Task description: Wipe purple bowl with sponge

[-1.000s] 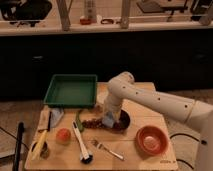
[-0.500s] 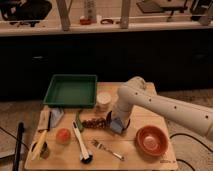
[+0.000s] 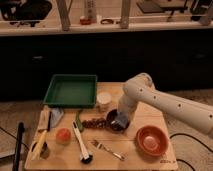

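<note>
At the centre of the wooden table, the gripper is reaching down from the right and hanging over the purple bowl. The sponge is showing as a pale blue block at the gripper's tip, just above the bowl's inside; whether the gripper is clamping it cannot be told. The orange-red bowl is sitting near, to the right, and the green tray is lying well apart at the rear left.

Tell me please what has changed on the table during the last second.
The arm swung toward the picture's right, uncovering the white cup. The gripper stays above the purple bowl, the sponge at its tip. Nothing visibly grabbed or released. The green tray and the orange-red bowl are unmoved.
</note>
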